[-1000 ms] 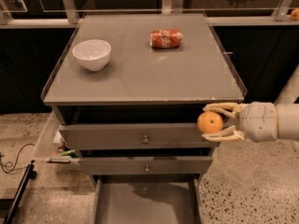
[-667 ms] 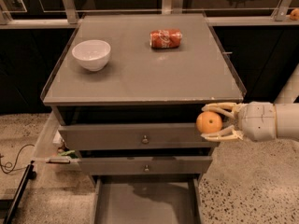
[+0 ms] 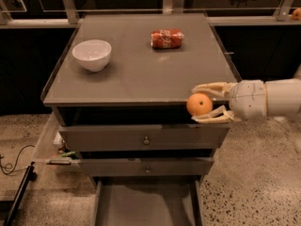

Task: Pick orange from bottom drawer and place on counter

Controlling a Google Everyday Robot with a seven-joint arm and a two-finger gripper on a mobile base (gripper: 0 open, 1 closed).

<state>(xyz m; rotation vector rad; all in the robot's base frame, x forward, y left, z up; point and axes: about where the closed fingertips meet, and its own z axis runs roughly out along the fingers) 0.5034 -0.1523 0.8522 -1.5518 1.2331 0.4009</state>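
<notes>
My gripper (image 3: 201,103) reaches in from the right and is shut on the orange (image 3: 199,104), a small round fruit held between its pale fingers (image 3: 210,87). The orange hangs at the level of the counter's front right edge, just in front of it. The counter (image 3: 141,65) is a flat grey cabinet top. The bottom drawer (image 3: 148,204) is pulled out at the bottom of the frame; its flat floor is bare.
A white bowl (image 3: 92,54) stands on the counter's left side. A dented red soda can (image 3: 166,38) lies at the counter's back middle. Two knobbed grey drawers (image 3: 146,138) are shut. Cables (image 3: 14,164) lie on the floor at left.
The gripper with the orange has risen slightly, from beside the upper drawer front to about the counter's edge level.
</notes>
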